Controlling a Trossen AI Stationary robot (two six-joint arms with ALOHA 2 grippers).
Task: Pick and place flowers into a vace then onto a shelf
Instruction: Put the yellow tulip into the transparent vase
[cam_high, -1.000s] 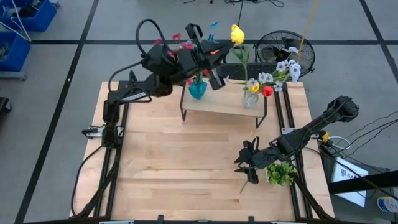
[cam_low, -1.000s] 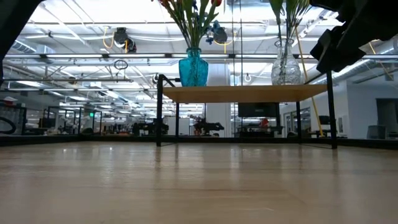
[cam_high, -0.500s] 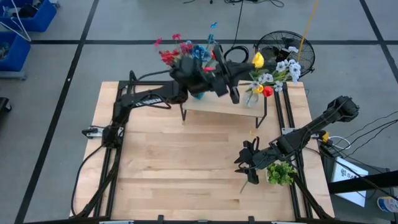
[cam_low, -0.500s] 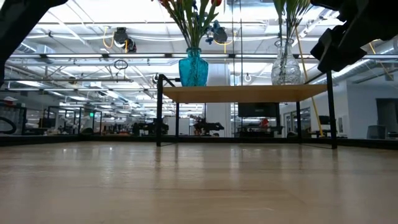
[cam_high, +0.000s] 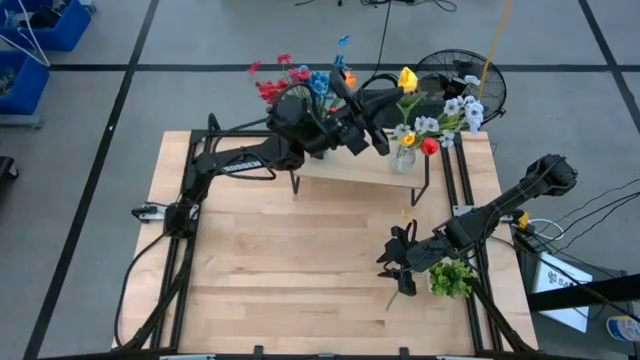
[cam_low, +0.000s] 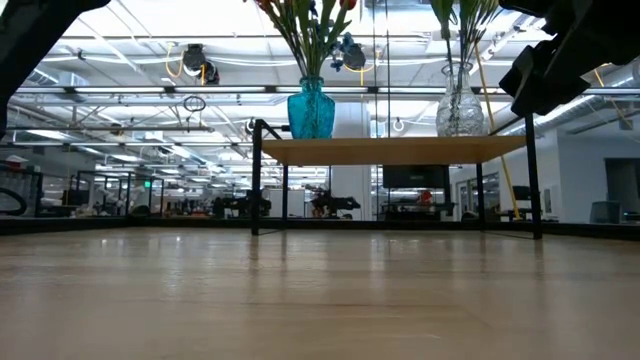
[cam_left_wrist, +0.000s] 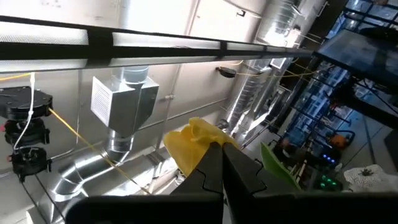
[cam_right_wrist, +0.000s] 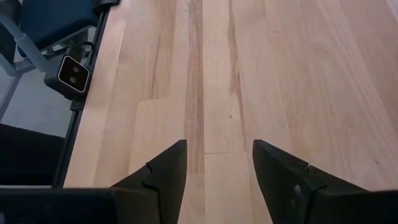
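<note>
- Left pincer (cam_high: 385, 140), upper centre of high view, above low light-wood shelf (cam_high: 350, 168), clamps yellow-blossom flower stem (cam_left_wrist: 194, 142).
- Right pincer (cam_right_wrist: 217, 165) hangs part open over desk (cam_right_wrist: 298, 68), lower right.

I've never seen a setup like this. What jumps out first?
The left arm stretches over the low shelf at the table's far edge, its left pincer shut on a yellow flower above the clear vase. Beside it stands a blue vase with a red and blue bouquet. The right pincer waits open, low over the table.
</note>
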